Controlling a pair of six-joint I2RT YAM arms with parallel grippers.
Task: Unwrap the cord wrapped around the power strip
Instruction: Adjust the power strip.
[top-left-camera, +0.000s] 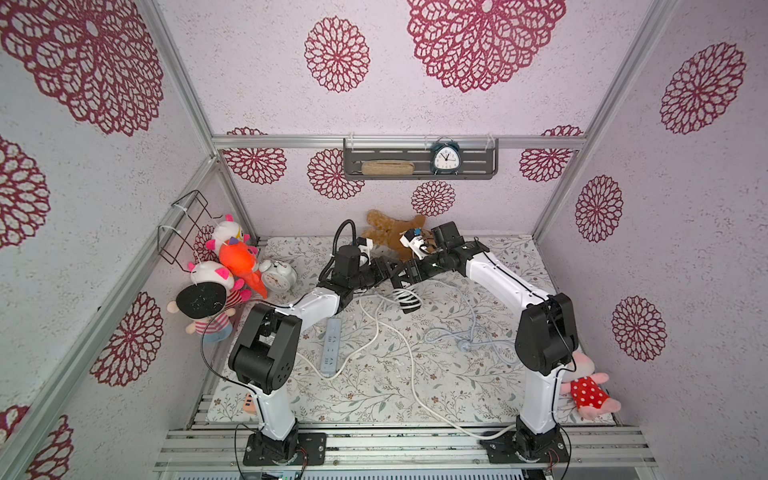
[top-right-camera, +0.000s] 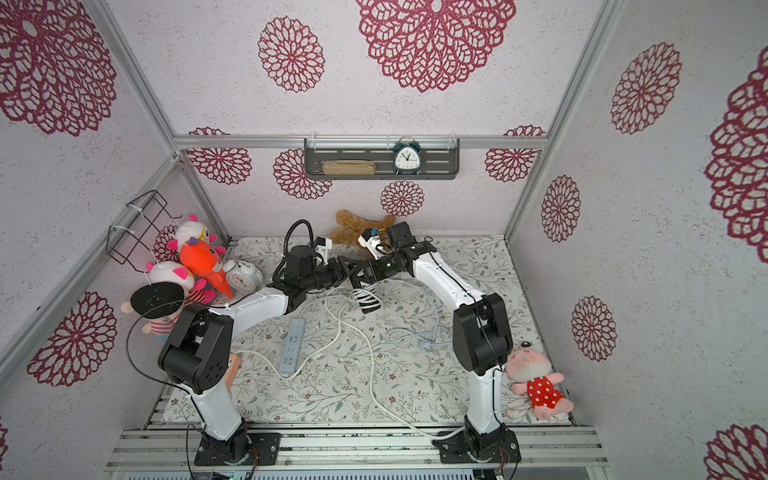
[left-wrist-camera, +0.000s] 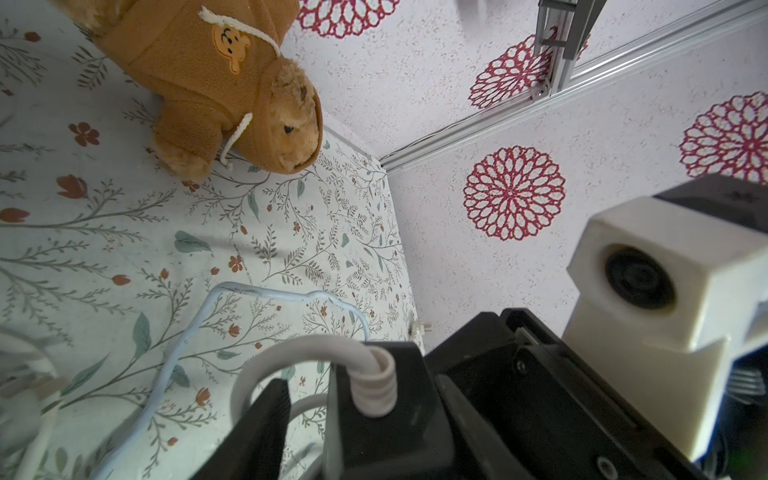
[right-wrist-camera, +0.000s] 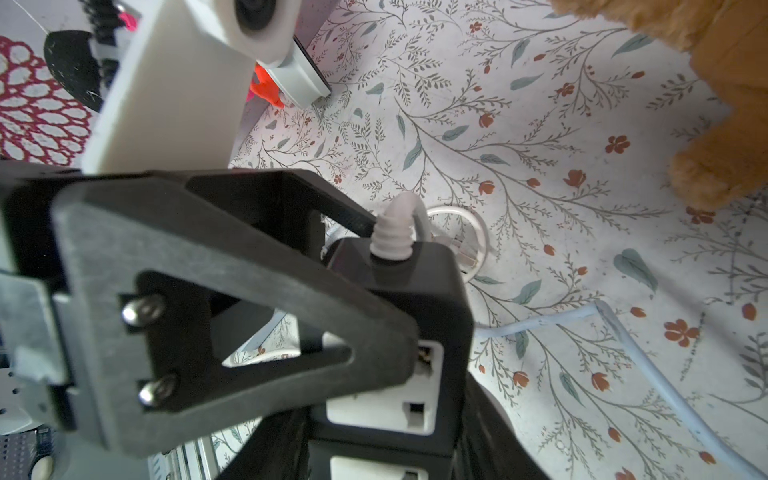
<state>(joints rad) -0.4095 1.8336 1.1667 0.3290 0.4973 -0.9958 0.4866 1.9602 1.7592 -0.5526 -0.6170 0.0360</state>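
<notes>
A black power strip (top-left-camera: 409, 305) (top-right-camera: 370, 305) hangs over the middle of the floral mat, several white turns of cord (top-left-camera: 400, 294) wound round it. In both top views my left gripper (top-left-camera: 394, 277) (top-right-camera: 353, 276) and right gripper (top-left-camera: 409, 277) (top-right-camera: 366, 276) meet at its upper end. In the left wrist view, my left gripper (left-wrist-camera: 361, 419) is closing on the strip (left-wrist-camera: 374, 432) just below the cord's ribbed sleeve (left-wrist-camera: 374, 386). In the right wrist view, my right gripper (right-wrist-camera: 382, 436) is shut on the strip's sides, its white sockets (right-wrist-camera: 382, 403) facing the camera.
A pale flat power strip (top-left-camera: 330, 345) lies on the mat with loose white cord (top-left-camera: 411, 365) trailing to the front edge. A light blue cable (top-left-camera: 469, 332) lies at the right. A brown teddy (top-left-camera: 395, 232) sits behind the grippers. An alarm clock (top-left-camera: 276, 274) and plush toys (top-left-camera: 232, 257) crowd the left.
</notes>
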